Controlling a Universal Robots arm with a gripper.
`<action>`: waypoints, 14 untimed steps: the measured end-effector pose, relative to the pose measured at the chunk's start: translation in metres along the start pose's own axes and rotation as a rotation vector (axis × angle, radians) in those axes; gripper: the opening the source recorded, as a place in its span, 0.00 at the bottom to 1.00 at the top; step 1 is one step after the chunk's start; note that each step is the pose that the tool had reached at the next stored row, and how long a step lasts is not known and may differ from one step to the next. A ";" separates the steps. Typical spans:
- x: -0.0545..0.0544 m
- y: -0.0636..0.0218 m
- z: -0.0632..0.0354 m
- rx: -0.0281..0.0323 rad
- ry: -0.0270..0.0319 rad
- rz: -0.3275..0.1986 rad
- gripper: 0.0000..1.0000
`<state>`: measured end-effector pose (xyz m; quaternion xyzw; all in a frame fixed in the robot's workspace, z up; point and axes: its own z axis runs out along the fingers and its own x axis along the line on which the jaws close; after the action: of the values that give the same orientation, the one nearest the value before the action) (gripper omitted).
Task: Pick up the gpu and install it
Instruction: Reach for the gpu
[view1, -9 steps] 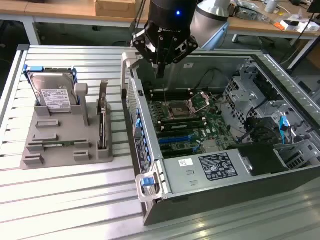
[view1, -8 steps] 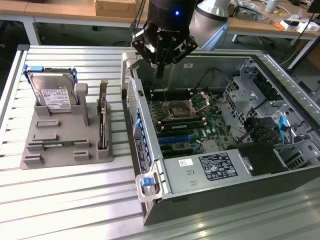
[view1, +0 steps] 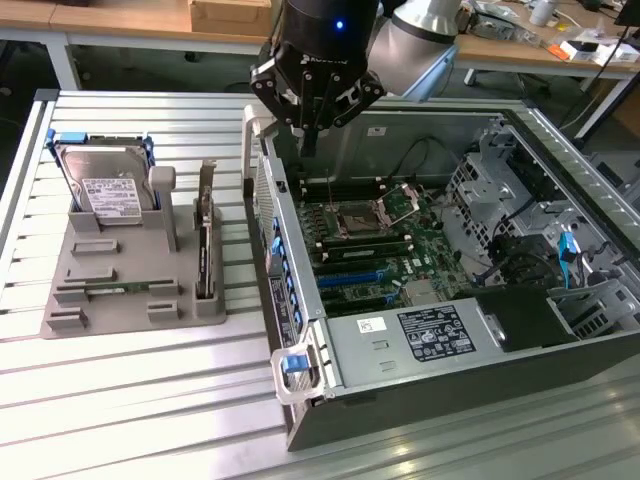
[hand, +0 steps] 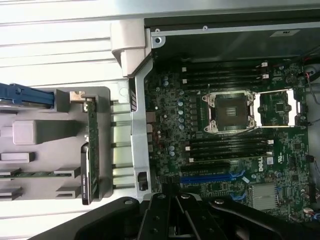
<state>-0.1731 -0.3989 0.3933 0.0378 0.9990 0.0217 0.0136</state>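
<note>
Gripper (view1: 308, 142) closed, holding nothing, above the case (view1: 290, 275); gpu (view1: 204, 262) upright in the holder (view1: 120, 300) on the slatted table (view1: 150, 400); workbench (view1: 120, 20) behind.

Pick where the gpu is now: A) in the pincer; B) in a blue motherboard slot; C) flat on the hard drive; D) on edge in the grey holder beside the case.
D: the gpu stands on edge in the grey holder, outside the case; the shut pincer holds nothing.
</note>
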 end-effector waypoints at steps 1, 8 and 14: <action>0.001 0.0000 0.0000 0.0000 0.0000 0.000 0.11; 0.005 -0.0003 -0.0001 0.0000 0.0000 0.000 0.11; 0.007 -0.0005 -0.0002 0.0000 0.0000 0.000 0.11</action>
<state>-0.1798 -0.3989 0.3933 0.0378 0.9990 0.0217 0.0136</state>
